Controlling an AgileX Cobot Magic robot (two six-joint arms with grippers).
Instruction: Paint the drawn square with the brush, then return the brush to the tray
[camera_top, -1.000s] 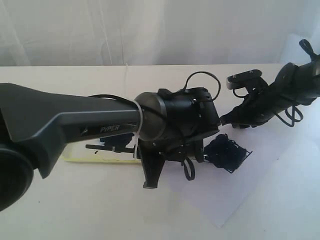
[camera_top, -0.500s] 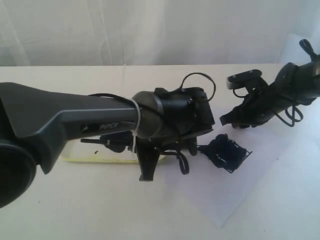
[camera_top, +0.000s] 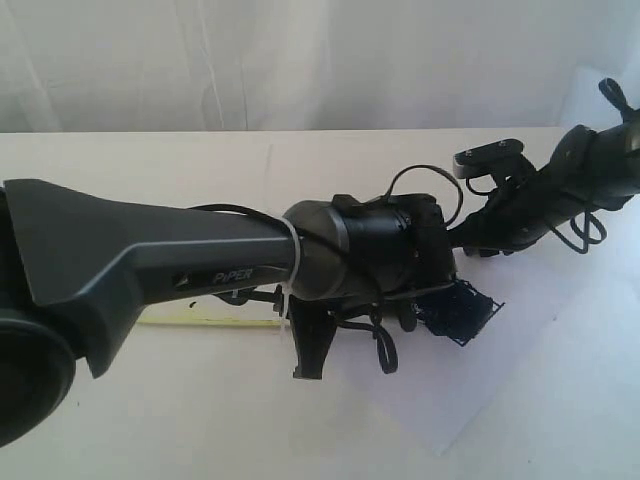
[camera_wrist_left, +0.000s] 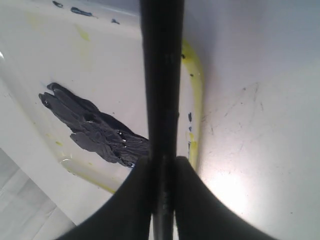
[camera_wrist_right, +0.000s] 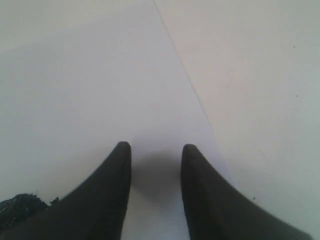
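In the left wrist view my left gripper (camera_wrist_left: 162, 162) is shut on the brush (camera_wrist_left: 161, 85), whose thin black handle runs straight out between the fingers. Under it lies the tray (camera_wrist_left: 194, 75), whitish with a yellow-stained rim and a dark paint blotch (camera_wrist_left: 95, 130). From the exterior only a strip of the tray (camera_top: 200, 318) shows beneath the left arm (camera_top: 385, 260). The drawn square (camera_top: 468, 312), smeared dark, is half covered by that arm's wrist. My right gripper (camera_wrist_right: 152, 147) stands open over the white paper, nothing between its fingers; the square's dark corner (camera_wrist_right: 17, 207) shows beside it.
The white paper sheet (camera_top: 440, 400) lies on the pale table at the right, its edge (camera_wrist_right: 185, 75) running past the right gripper. The right arm (camera_top: 540, 205) hangs over the paper's far side. A white curtain (camera_top: 300, 60) backs the table.
The left wrist with the brush first swung a little left, then moved right and lower, now covering part of the drawn square. The right arm has stayed still.
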